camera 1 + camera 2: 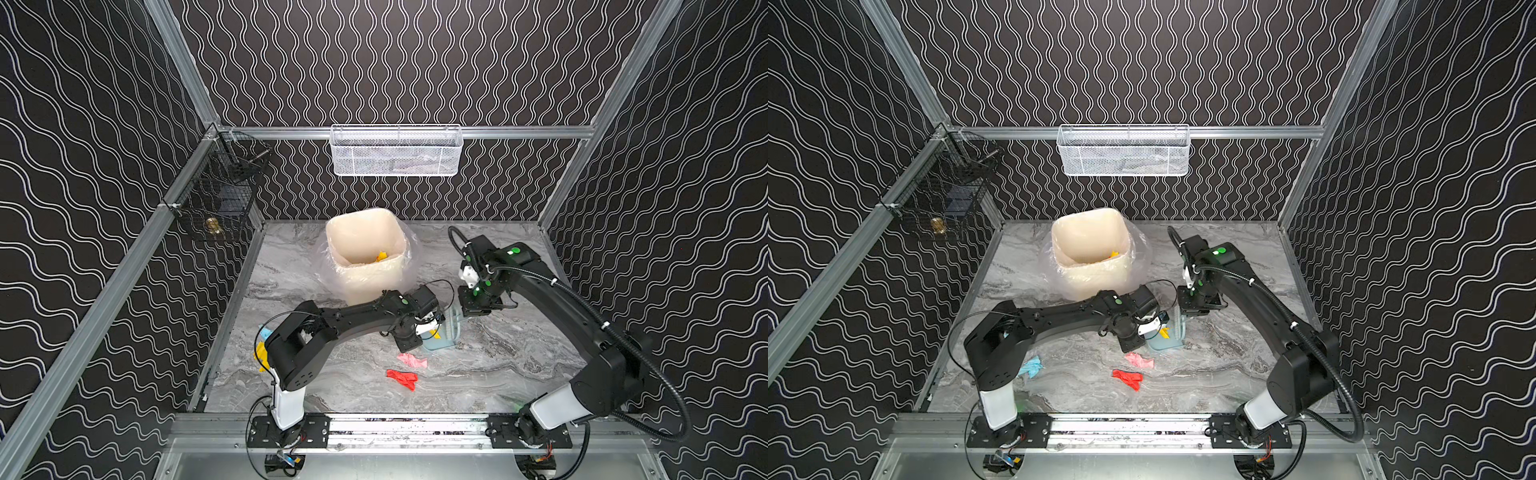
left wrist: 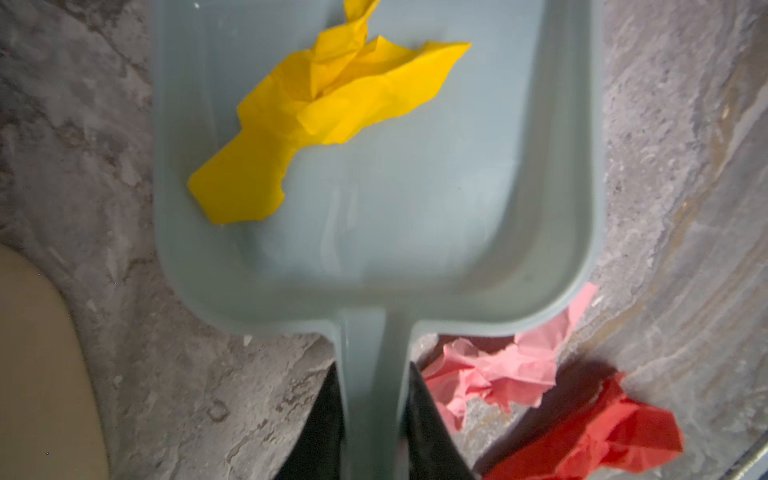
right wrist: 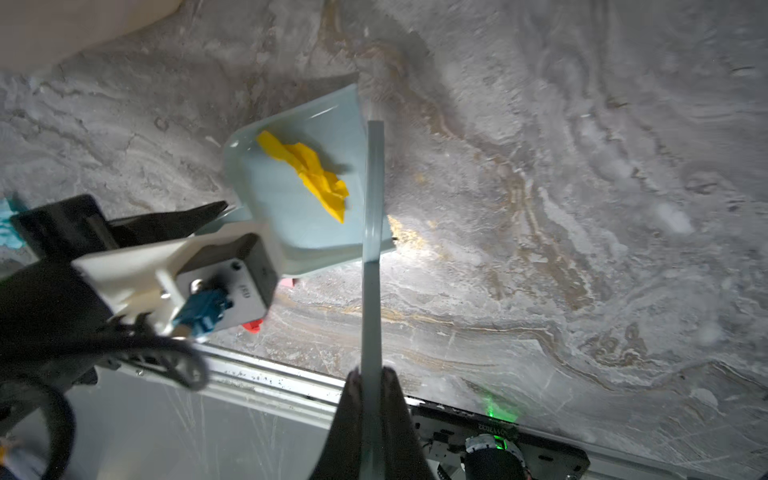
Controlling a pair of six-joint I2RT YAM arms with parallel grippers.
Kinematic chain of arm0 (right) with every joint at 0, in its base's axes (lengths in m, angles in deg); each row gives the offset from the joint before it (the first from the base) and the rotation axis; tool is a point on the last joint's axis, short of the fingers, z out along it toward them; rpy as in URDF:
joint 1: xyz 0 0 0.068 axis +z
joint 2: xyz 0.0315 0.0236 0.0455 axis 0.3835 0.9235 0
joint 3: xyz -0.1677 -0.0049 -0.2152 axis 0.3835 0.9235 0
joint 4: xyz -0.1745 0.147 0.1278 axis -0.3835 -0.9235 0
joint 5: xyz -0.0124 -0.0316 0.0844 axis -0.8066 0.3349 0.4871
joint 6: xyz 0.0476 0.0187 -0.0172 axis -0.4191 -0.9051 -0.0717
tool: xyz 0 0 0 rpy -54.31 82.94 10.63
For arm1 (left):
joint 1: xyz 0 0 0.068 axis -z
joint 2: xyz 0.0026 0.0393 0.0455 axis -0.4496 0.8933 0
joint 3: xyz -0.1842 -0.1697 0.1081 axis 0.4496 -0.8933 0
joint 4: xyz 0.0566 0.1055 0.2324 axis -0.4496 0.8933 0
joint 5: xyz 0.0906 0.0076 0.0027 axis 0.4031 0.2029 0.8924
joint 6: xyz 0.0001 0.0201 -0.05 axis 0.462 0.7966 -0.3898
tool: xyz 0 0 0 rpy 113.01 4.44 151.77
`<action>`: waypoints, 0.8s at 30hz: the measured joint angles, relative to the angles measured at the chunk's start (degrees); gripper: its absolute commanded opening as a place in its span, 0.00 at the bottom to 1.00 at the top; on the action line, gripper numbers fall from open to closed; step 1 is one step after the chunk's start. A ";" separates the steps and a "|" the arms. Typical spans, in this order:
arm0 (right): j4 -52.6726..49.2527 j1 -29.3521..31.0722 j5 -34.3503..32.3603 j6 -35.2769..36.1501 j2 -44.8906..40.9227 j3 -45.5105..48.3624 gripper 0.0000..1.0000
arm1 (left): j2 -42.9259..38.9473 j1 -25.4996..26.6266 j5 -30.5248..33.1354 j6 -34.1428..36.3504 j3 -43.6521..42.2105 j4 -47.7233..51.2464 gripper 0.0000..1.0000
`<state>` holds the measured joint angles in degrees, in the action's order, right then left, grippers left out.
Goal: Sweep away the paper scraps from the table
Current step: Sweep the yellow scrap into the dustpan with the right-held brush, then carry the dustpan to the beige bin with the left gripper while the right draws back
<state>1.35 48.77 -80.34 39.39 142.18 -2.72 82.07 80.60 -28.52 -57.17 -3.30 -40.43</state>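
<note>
The left gripper [image 2: 371, 370] is closed narrowly on the flat handle of a pale blue plastic dustpan [image 2: 395, 208], one black finger on each side. The dustpan sits mid-table, on the near side of a cream plastic bin [image 1: 347, 232] lined with a clear bag. Whether the pan's lip rests on the grey-and-white marble-patterned table [image 1: 498, 353] cannot be told.

A crumpled yellow paper scrap [image 2: 324, 112] lies inside the dustpan, towards its open mouth, and shows in both top views [image 1: 434, 333] [image 1: 1164, 332].

The right gripper [image 3: 371, 374] is clamped fully on the thin handle of a pale blue hand brush [image 3: 372, 208]. The brush is seen edge-on, and its far end lies across the mouth of the dustpan. Its bristles cannot be made out.

A wrinkled pink paper scrap [image 1: 411, 359] lies on the table just near of the dustpan, and in the left wrist view one corner is tucked under the pan's rear rim. A red paper scrap [image 1: 402, 377] lies just beside the pink one, nearer still.

At the table's left edge, a light blue paper scrap [image 1: 1030, 366] and another yellow scrap [image 1: 261, 353] lie partly hidden by the left arm. One more bit of yellow paper [image 1: 381, 255] lies inside the bin.
</note>
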 measured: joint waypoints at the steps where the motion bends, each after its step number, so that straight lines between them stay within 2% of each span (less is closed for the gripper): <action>1: -0.17 -0.74 -0.11 0.00 -0.61 -0.24 0.00 | -0.76 -0.07 0.02 -0.07 -0.39 -0.26 0.05; 8: -0.31 -8.33 0.11 0.76 -4.79 -1.03 0.00 | -8.48 -0.11 1.07 -1.01 -1.92 -1.14 0.05; 13: 0.02 -11.43 0.96 1.81 -6.05 0.07 0.00 | -15.50 0.04 1.73 -1.99 -1.01 0.85 0.05; 24: 1.88 -13.84 3.69 3.50 -5.42 0.83 0.00 | -25.16 0.39 5.79 -5.07 11.15 13.18 0.06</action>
<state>3.23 34.93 -76.65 42.89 136.76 -1.89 56.92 81.00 -22.73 -62.24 7.85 -27.25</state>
